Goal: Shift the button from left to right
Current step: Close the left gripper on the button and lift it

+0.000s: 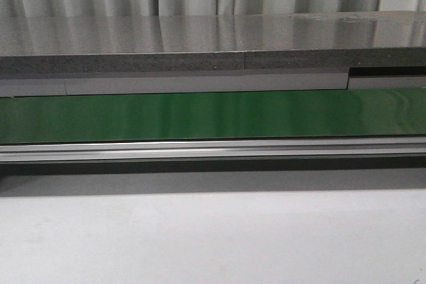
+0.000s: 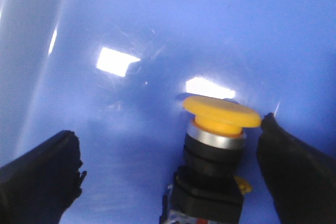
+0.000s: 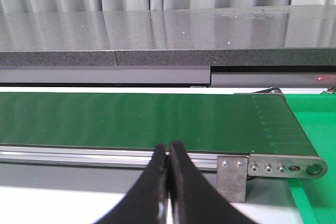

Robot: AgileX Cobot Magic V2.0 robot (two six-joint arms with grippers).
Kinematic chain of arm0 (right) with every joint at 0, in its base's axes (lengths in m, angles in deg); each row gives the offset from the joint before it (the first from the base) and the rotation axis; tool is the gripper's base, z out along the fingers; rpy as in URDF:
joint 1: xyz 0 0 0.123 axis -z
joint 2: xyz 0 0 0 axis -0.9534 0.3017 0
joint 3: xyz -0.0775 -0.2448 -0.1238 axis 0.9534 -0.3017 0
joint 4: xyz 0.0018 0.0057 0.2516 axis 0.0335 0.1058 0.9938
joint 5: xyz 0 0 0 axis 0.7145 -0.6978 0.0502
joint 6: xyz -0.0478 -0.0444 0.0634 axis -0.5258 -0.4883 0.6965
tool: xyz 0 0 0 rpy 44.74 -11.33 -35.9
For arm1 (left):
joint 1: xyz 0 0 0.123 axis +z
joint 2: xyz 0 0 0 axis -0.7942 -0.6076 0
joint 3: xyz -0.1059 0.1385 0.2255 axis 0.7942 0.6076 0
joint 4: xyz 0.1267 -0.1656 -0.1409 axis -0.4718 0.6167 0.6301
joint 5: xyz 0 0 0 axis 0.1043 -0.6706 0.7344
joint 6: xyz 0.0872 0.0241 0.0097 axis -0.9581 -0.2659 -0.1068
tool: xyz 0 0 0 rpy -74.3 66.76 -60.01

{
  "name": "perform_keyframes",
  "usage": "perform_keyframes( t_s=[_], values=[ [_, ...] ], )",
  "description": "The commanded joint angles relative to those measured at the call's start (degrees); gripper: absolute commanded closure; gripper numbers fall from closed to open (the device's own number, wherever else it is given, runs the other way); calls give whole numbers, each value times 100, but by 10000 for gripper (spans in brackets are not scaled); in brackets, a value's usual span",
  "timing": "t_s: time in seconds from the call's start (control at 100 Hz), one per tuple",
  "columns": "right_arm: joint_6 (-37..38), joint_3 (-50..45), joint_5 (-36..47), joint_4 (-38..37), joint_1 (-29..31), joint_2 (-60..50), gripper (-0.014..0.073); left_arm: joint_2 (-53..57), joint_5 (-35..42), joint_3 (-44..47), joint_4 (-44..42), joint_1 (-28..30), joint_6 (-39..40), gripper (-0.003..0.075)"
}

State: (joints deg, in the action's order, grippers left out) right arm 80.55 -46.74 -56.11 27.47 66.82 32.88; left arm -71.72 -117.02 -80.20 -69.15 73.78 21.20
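Observation:
In the left wrist view the button [image 2: 215, 150] lies on a glossy blue surface [image 2: 157, 35]. It has a round yellow cap, a silver ring and a black boxy body. My left gripper [image 2: 170, 145] is open around it; one black finger [image 2: 39, 174] stands well off to one side, the other finger [image 2: 294, 166] sits close beside the cap's edge. My right gripper [image 3: 168, 150] is shut and empty, its fingertips pressed together in front of the conveyor's metal rail [image 3: 105, 153]. Neither gripper nor the button shows in the front view.
A green conveyor belt [image 1: 213, 114] with an aluminium rail [image 1: 213, 151] runs across the table, a grey stone-like ledge [image 1: 200, 38] and curtains behind it. The belt's end roller bracket [image 3: 273, 167] and a green surface [image 3: 315, 129] show in the right wrist view.

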Motion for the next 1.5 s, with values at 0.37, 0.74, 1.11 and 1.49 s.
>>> perform_keyframes(
  t_s=[0.37, 0.74, 1.11, 1.49],
  values=[
    [-21, 94, 516, -56, 10, -117, 662, 289, 121, -132, 67, 14, 56, 82],
    [-21, 94, 516, -56, 10, -117, 662, 89, 105, -7, 67, -6, 56, 82],
    [-21, 94, 516, -56, 10, -117, 662, 67, 27, -7, 79, -20, 56, 380],
    [-21, 94, 516, -56, 10, -117, 662, 246, -79, -156, 208, -20, 56, 573]
  ],
)
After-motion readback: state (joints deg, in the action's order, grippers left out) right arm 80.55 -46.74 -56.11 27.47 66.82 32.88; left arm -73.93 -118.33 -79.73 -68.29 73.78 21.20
